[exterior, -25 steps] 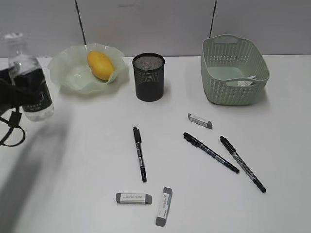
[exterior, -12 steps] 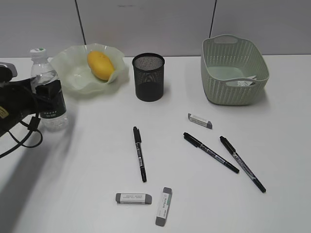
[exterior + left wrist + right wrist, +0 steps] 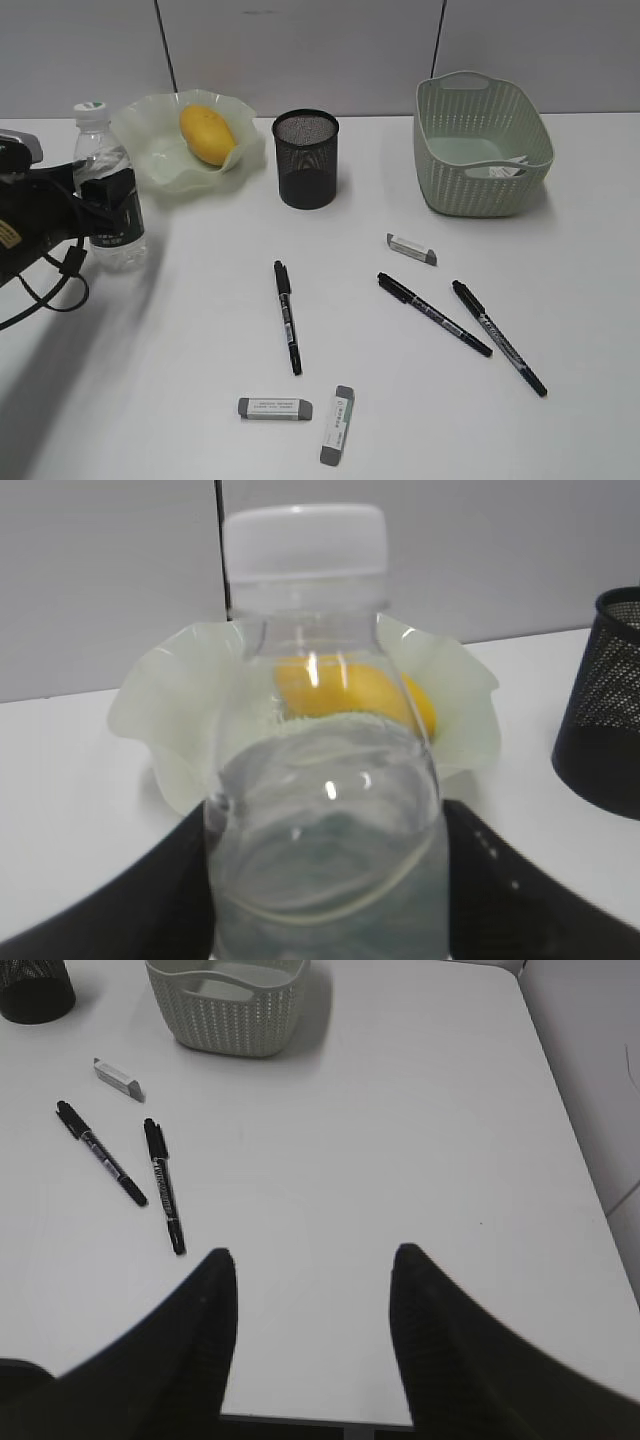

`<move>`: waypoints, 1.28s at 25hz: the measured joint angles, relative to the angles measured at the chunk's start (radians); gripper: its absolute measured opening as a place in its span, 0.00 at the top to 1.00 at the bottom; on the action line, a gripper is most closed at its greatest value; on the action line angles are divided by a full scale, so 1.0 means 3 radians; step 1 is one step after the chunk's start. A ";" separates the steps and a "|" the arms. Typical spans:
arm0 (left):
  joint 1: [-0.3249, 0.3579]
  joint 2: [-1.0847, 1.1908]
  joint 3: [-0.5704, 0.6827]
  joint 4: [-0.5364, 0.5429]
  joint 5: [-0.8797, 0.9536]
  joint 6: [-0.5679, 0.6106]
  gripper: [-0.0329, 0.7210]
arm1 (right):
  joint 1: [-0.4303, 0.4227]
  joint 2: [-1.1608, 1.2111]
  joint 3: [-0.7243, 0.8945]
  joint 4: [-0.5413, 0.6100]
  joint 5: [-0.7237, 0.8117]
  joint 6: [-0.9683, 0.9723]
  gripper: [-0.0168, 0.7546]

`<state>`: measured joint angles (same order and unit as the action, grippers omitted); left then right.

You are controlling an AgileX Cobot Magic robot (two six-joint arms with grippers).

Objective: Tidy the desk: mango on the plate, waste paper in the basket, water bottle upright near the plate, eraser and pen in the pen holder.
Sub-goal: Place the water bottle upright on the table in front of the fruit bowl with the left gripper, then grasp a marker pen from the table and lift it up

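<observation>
The work surface is a large white tabletop (image 3: 180,330) with a smooth matte finish. Its far edge meets a light grey wall (image 3: 300,50) directly, with no visible gap. The wall consists of flat panels divided by narrow dark seams (image 3: 166,45), which appear slightly slanted in the exterior view; a second seam (image 3: 439,40) lies further right. In the right wrist view, the tabletop's near edge (image 3: 320,1422) and right edge are visible, with a pale surface (image 3: 590,1070) beyond the right edge. Lighting is diffuse and even, producing soft, blurred shadows on the tabletop.
</observation>
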<state>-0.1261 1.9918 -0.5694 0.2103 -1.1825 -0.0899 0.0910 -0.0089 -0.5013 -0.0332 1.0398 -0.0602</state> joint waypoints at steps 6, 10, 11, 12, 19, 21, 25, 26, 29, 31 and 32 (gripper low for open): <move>0.0010 0.0000 0.0021 0.0116 -0.0032 0.0000 0.24 | 0.0000 0.0000 0.0000 0.0000 0.0000 0.0000 0.46; 0.0010 0.0000 0.0087 0.0240 -0.0086 0.0000 0.20 | 0.0000 0.0000 0.0000 0.0000 0.0000 0.0000 0.46; 0.0010 -0.0003 0.0125 0.0248 -0.0096 0.0000 0.20 | 0.0000 0.0000 0.0000 0.0000 0.0000 0.0000 0.46; 0.0010 -0.0007 0.0182 0.0254 -0.0104 0.0000 0.19 | 0.0000 0.0000 0.0000 0.0000 0.0000 0.0000 0.46; 0.0162 -0.0131 0.0676 0.0251 -0.0077 0.0000 0.18 | 0.0000 0.0000 0.0000 0.0000 0.0003 0.0000 0.46; 0.0211 -0.0328 0.0830 0.0240 -0.0074 0.0000 0.18 | 0.0000 0.0000 0.0000 0.0000 0.0003 0.0000 0.46; 0.0231 -0.0956 0.0906 0.0114 0.0312 0.0000 0.18 | 0.0000 0.0000 0.0000 0.0000 -0.0001 0.0000 0.46; 0.0234 -0.1128 0.0879 0.0106 0.0591 0.0000 0.18 | 0.0000 0.0000 0.0000 0.0000 -0.0001 0.0000 0.46; 0.0234 -0.1758 0.0648 0.0100 0.1957 0.0000 0.18 | 0.0000 0.0000 0.0000 0.0000 0.0002 0.0000 0.46; 0.0234 -0.2209 0.0347 0.0100 0.2938 0.0000 0.18 | 0.0000 0.0000 0.0000 0.0000 -0.0001 0.0000 0.46; 0.0234 -0.2416 0.0162 0.0087 0.3466 0.0000 0.19 | 0.0000 0.0000 0.0000 0.0000 -0.0001 0.0000 0.46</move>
<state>-0.0559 1.2670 -0.5209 0.2365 -0.1429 -0.0899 0.0910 -0.0089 -0.5013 -0.0332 1.0393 -0.0602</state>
